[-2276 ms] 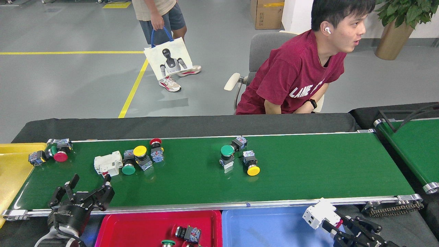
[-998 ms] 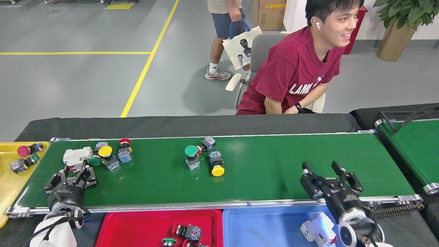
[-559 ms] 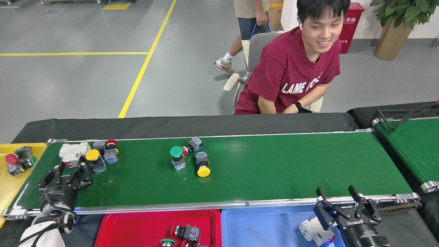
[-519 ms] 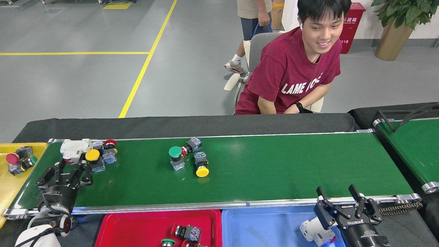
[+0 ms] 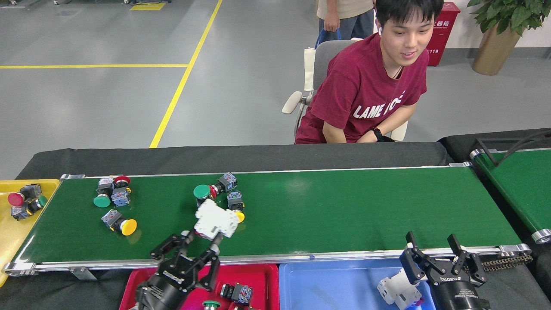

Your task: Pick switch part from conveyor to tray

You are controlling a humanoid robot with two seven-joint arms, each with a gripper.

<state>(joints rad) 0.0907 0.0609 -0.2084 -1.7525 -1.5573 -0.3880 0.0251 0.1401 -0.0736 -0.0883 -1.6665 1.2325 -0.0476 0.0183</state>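
The conveyor (image 5: 344, 206) runs wide and dark green across the view. My left gripper (image 5: 205, 237) hangs over its near rail, shut on a white switch part (image 5: 215, 221) held above the belt. Loose push-button switch parts lie on the belt: a green (image 5: 102, 200), a red (image 5: 122, 180) and a yellow one (image 5: 125, 226) at the left, and a green-capped cluster (image 5: 201, 191) just behind the held part. My right gripper (image 5: 430, 242) stands open and empty at the near right. Below it is the blue tray (image 5: 335, 284), with another white part (image 5: 398, 292) inside.
A red tray (image 5: 258, 275) with several button parts sits beside the blue one. A yellow tray (image 5: 8, 232) at the belt's left end holds more buttons. A seated person (image 5: 366, 90) is behind the conveyor. A second green belt (image 5: 521, 181) angles in at right.
My left gripper has lifted the white part from the belt's left end and carried it right and nearer. The loose buttons have shifted left. My right gripper has barely moved.
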